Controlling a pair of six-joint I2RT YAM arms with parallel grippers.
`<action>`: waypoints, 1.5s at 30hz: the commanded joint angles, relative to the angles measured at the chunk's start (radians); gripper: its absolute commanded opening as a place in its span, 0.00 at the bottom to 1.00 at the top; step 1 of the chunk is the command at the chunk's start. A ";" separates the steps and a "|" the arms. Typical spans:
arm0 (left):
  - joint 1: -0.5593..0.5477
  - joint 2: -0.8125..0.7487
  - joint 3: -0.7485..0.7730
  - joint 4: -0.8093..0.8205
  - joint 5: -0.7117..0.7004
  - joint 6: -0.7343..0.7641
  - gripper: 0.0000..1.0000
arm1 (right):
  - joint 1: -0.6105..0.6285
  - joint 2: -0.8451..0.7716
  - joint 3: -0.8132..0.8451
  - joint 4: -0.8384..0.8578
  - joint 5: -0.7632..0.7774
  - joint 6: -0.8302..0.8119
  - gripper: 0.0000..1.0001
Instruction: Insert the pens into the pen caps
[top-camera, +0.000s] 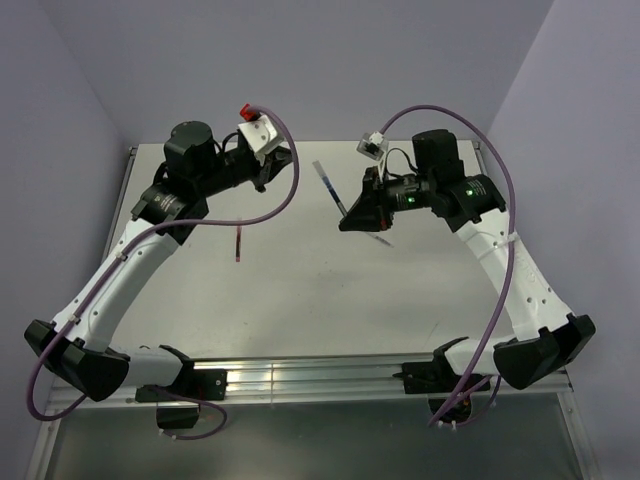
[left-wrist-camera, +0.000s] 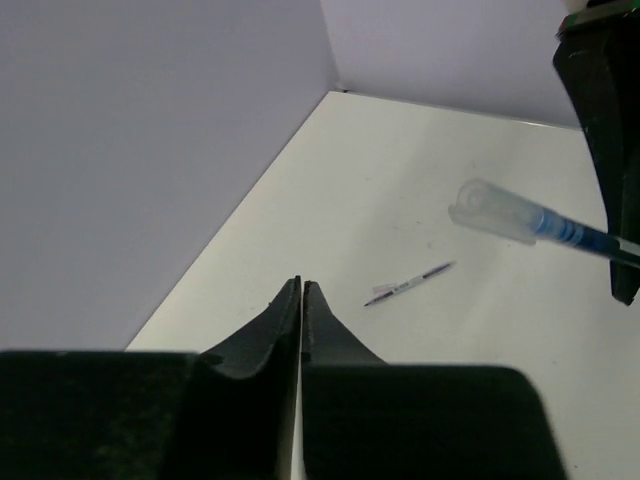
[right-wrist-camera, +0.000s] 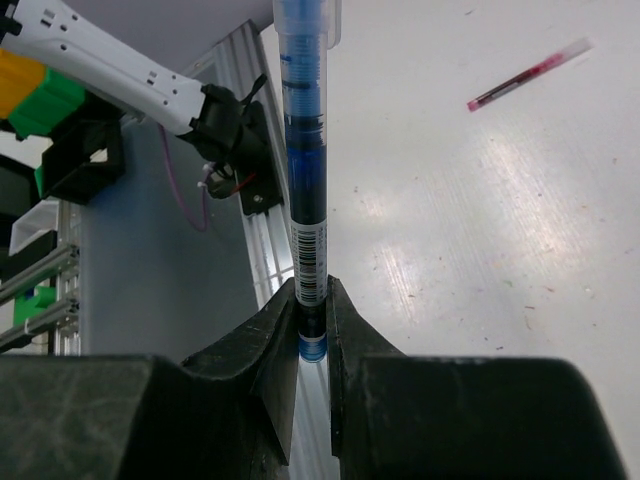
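While R gripper (right-wrist-camera: 312, 300) pinches blue pen (right-wrist-camera: 303, 150), clear cap (left-wrist-camera: 490, 210) on its tip, L gripper (left-wrist-camera: 301, 290) is pressed together near back wall (top-camera: 300, 60). On table (top-camera: 330, 300) btwn arms lies red pen (top-camera: 239, 244); grey pen (left-wrist-camera: 408, 285) under R gripper.

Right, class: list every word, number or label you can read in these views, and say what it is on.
No text can be read.
Blue pen, in the right gripper: barcode label with fine print, too small to read.
Pale pen on the table: dark marks on its barrel, too blurred to read.
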 joint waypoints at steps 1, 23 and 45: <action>-0.001 -0.002 0.026 0.030 0.076 -0.105 0.04 | 0.037 0.009 -0.003 0.044 0.007 0.014 0.00; -0.101 -0.036 -0.050 0.038 0.006 0.092 0.04 | 0.098 0.108 0.043 0.044 0.009 0.031 0.00; -0.323 -0.117 -0.231 0.018 -0.079 0.177 0.20 | 0.083 0.130 0.106 0.086 -0.002 0.088 0.00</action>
